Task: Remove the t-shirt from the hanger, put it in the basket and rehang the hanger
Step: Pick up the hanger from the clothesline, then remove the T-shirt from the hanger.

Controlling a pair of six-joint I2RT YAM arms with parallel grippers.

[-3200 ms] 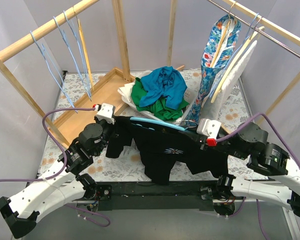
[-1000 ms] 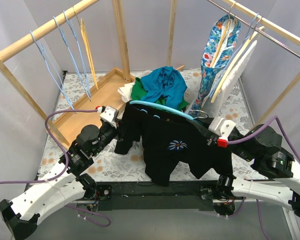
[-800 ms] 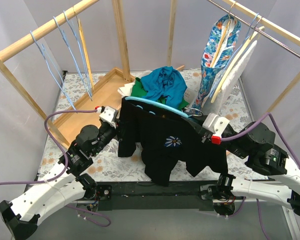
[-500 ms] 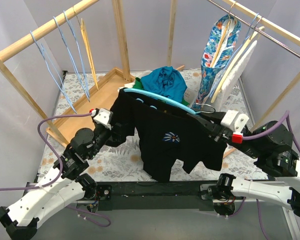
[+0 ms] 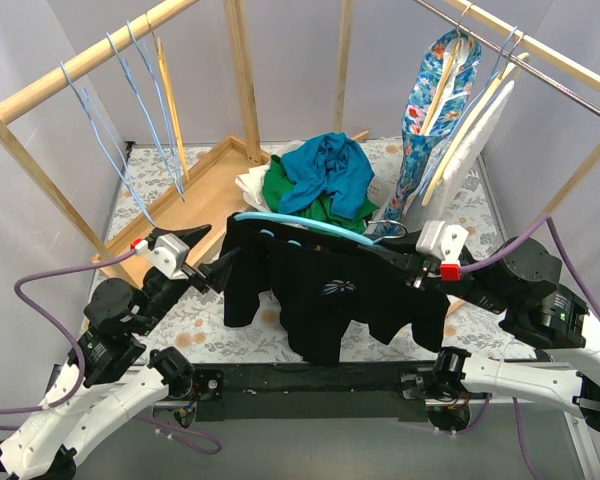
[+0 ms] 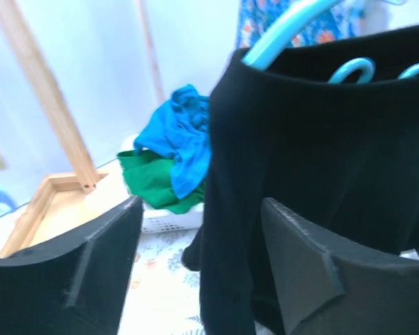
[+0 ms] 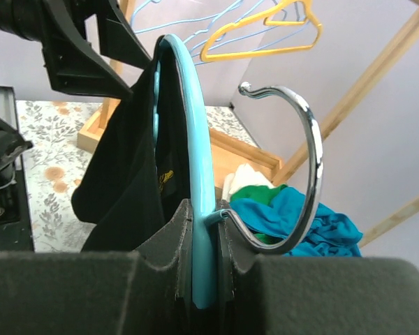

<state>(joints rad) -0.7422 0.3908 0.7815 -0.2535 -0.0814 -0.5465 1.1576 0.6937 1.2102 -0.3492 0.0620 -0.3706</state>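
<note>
A black t-shirt (image 5: pixel 330 290) with a small flower print hangs on a light blue hanger (image 5: pixel 300 222) above the table's middle. My right gripper (image 5: pixel 400 262) is shut on the hanger's neck just below its metal hook (image 7: pixel 311 146). The right wrist view shows the blue bar (image 7: pixel 195 139) pinched between the pads and the shirt (image 7: pixel 126 174) draped to its left. My left gripper (image 5: pixel 208 258) stands open just left of the shirt's hanging sleeve (image 6: pixel 237 230). Its fingers (image 6: pixel 98 251) hold nothing.
A heap of blue, green and white clothes (image 5: pixel 320 185) fills a white basket behind the shirt. A wooden tray (image 5: pixel 195 195) lies at back left under a rail with wire hangers (image 5: pixel 130 100). A floral garment (image 5: pixel 435 110) and a white one hang at right.
My left gripper has opened, let go of the sleeve and drawn back to the left. The sleeve now hangs straight down. The right gripper has raised the hanger a little.
</note>
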